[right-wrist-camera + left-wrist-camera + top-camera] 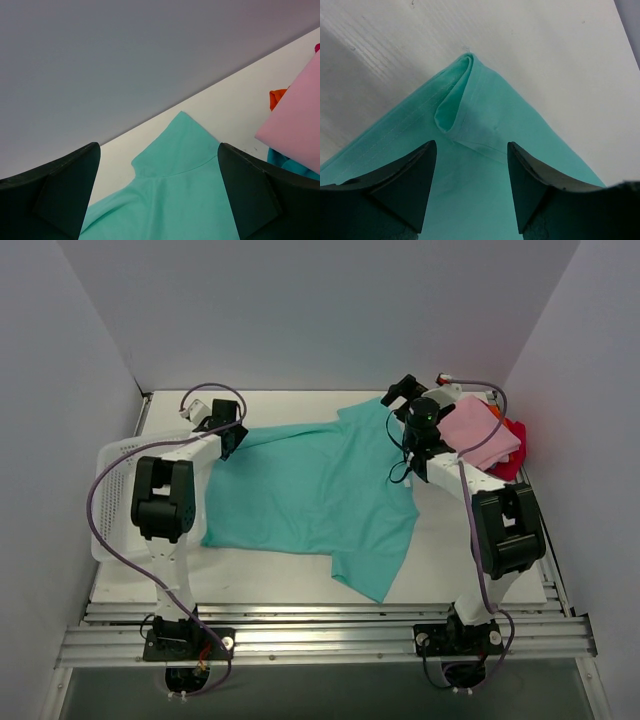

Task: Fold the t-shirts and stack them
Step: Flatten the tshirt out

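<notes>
A teal-green t-shirt (310,495) lies spread flat on the table, one sleeve toward the near edge. My left gripper (228,430) hovers over its far left corner, jaws open. In the left wrist view that folded-over corner (467,100) lies just ahead of the open gripper (471,145), cloth below both fingers. My right gripper (405,400) is over the far right sleeve, open wide. The sleeve (180,150) shows between the fingers of the right gripper (157,147), untouched. Folded t-shirts are stacked at the right: pink (480,430) on top, orange (513,426) and red (512,462) beneath.
A white mesh basket (115,465) stands at the left edge beside the left arm. The back wall rises close behind both grippers. In the right wrist view the pink shirt (300,125), an orange edge (276,97) and a teal-blue edge (285,160) sit right of the jaws.
</notes>
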Controlling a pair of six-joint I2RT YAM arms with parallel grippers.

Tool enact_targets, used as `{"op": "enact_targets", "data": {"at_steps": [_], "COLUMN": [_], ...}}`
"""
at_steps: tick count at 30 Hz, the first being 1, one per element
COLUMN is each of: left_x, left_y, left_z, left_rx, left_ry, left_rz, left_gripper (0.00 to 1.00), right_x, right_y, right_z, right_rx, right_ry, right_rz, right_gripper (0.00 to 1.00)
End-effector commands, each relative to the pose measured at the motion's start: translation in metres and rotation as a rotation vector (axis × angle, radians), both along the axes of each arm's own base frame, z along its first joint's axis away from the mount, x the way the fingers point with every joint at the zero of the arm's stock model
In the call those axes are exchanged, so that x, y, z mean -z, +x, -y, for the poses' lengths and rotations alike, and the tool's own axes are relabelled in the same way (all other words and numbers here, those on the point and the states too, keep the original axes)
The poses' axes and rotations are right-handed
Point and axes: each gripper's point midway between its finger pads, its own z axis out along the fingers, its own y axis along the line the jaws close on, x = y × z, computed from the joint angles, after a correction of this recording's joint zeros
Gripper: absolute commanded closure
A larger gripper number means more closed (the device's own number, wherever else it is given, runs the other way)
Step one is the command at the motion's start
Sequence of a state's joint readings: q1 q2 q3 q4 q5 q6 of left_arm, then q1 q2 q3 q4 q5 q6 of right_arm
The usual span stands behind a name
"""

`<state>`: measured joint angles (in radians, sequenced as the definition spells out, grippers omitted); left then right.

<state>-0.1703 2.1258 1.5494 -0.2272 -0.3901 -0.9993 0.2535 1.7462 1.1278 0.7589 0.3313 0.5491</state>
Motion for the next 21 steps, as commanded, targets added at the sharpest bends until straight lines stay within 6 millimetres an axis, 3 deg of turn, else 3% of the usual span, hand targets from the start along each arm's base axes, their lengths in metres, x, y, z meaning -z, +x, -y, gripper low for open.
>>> {"op": "enact_targets", "data": {"at_steps": [1,7,15,21], "left_x": [-0.002,0.0,0.004,0.007], "left_y": [0.011,0.014,0.016,0.016], "left_z": [-0.001,-0.002,-0.005,-0.005], "left_rx": [-0.022,-0.029,-0.03,-0.026], "left_ry": [-0.001,-0.003,-0.002,-0.01], "left_rz": [0.014,0.02,0.015,0.012], "left_gripper": [0.33,0.37,0.6,0.65], "right_x": [-0.009,-0.002,0.008,0.009], "right_y": [0.002,0.006,0.01,0.01], "right_z": [0.006,0.009,0.014,0.023], "right_rx": [0.01,0.01,0.009,0.016], "right_ry": [0.024,0.034,0.049,0.067], "right_rz": [0.042,0.032,0.016,0.019], "right_gripper": [0.0,0.0,0.0,0.0]}}
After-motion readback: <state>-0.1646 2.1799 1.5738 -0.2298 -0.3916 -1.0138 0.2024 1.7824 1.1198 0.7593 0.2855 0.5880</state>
